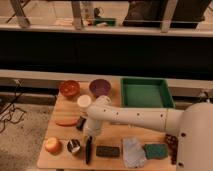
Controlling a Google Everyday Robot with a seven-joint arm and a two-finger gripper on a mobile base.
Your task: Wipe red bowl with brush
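The red bowl [69,88] stands at the table's back left, beside a purple bowl [100,87]. The brush [88,149], slim and dark, lies near the front edge, running front to back, between a small metal cup [74,146] and a flat dark block [107,151]. My white arm reaches in from the right and bends down at the table's middle. My gripper [87,131] hangs at the brush's far end, close above it. I cannot make out whether it touches the brush. The bowl is well behind the gripper and to its left.
A white cup [84,101] sits just behind the arm's bend. A carrot [66,122] and a yellowish round fruit [53,145] lie at the left. A green tray [146,93] fills the back right. A grey cloth [134,152] and a green sponge [156,151] lie front right.
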